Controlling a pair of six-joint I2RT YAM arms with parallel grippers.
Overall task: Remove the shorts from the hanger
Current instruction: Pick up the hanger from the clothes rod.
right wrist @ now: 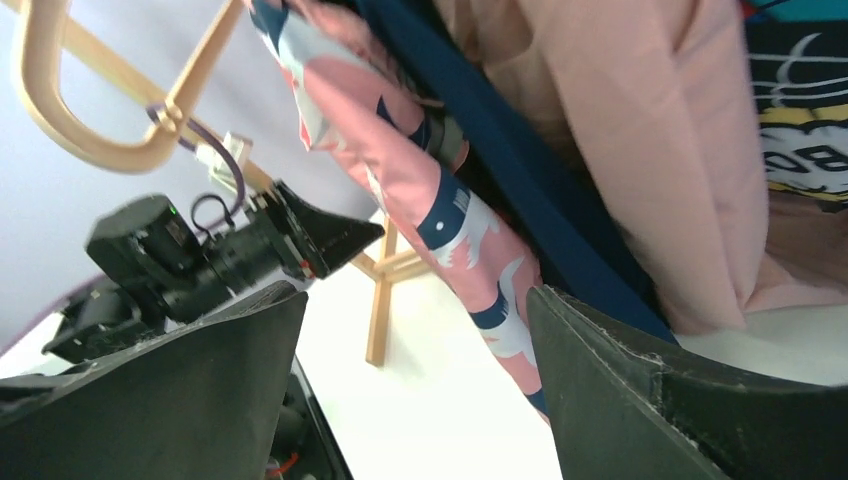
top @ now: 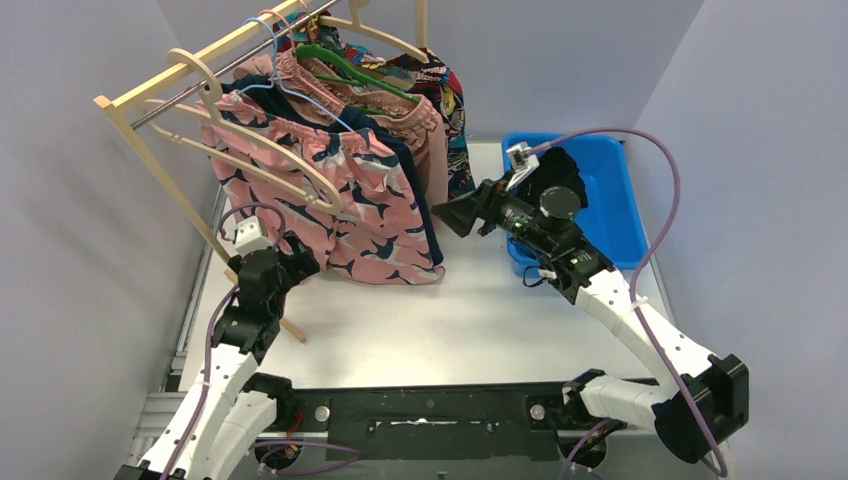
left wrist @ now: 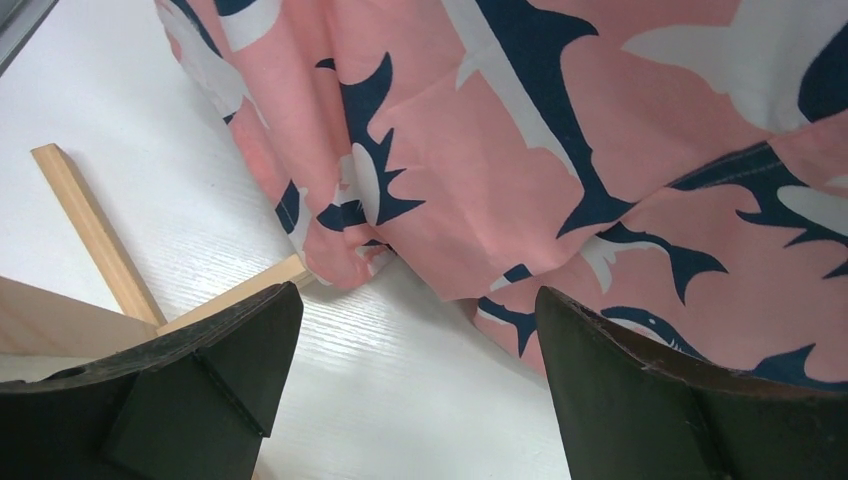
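Several shorts hang from hangers on a wooden rack (top: 170, 75) at the back left. The pink shorts with navy print (top: 355, 205) are in front, their hem hanging above the table. Behind them hang navy shorts (top: 408, 170), dusty pink shorts (top: 425, 125) and comic-print shorts (top: 452, 100). Black shorts (top: 566, 168) lie in the blue bin (top: 625, 205). My left gripper (top: 303, 264) is open, low by the pink shorts' left hem (left wrist: 520, 150), its jaws empty (left wrist: 420, 300). My right gripper (top: 450, 216) is open beside their right edge (right wrist: 440, 210), nothing between its fingers (right wrist: 415, 295).
A wooden hanger (top: 262, 150) hangs across the front of the pink shorts. The rack's wooden foot (left wrist: 95, 235) lies on the white table just left of my left gripper. Grey walls close in the left, back and right sides.
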